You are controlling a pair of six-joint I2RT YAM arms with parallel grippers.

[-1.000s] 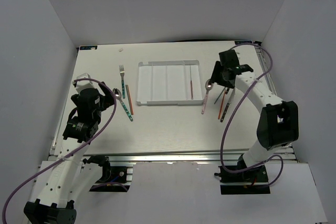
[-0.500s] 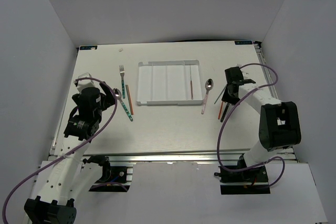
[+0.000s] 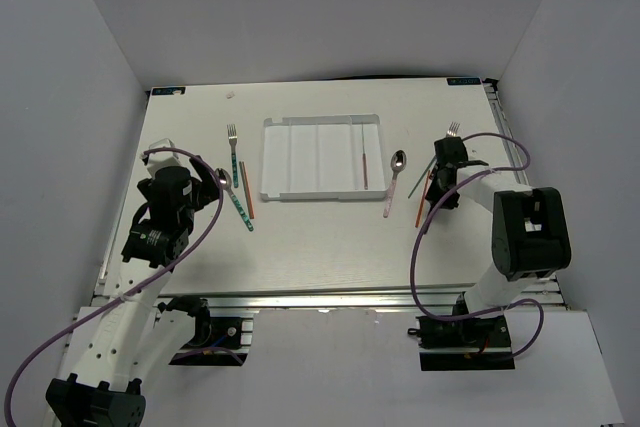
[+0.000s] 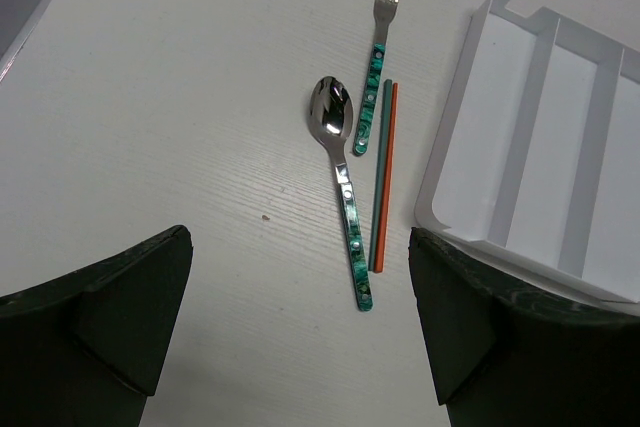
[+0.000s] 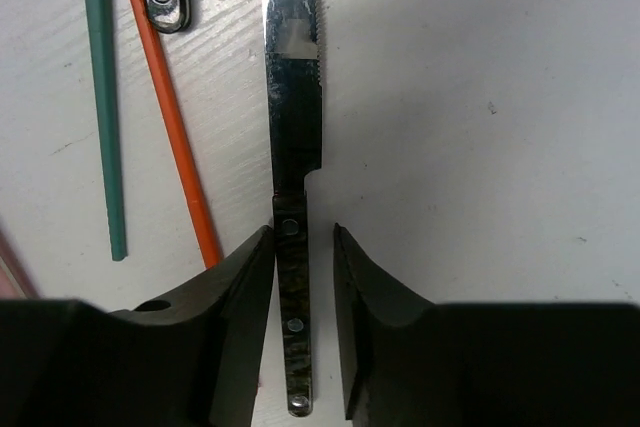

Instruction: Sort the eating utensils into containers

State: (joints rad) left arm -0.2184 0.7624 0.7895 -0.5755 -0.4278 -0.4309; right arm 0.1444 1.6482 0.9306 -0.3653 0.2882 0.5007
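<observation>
My right gripper point(image 5: 303, 237) is low on the table to the right of the white tray point(image 3: 270, 162). Its jaws straddle the dark handle of a knife point(image 5: 293, 97): the left finger touches the handle and a thin gap shows on the right, so it is open. Just left of the knife lie an orange chopstick point(image 5: 165, 97) and a teal chopstick point(image 5: 100, 97). A pink-handled spoon point(image 3: 393, 182) lies beside the tray. My left gripper point(image 4: 298, 247) hangs wide open and empty above a teal spoon point(image 4: 340, 177), a teal fork point(image 4: 380, 57) and two chopsticks point(image 4: 386, 177).
One thin reddish stick point(image 3: 364, 162) lies in the tray's right compartment. A dark-handled fork point(image 3: 453, 130) pokes out past the right gripper. Grey walls close in the table on both sides and at the back.
The right gripper has swung from beside the pink spoon toward the right and dropped down over the knife, its jaws narrowing around the handle. The left arm has not moved.
</observation>
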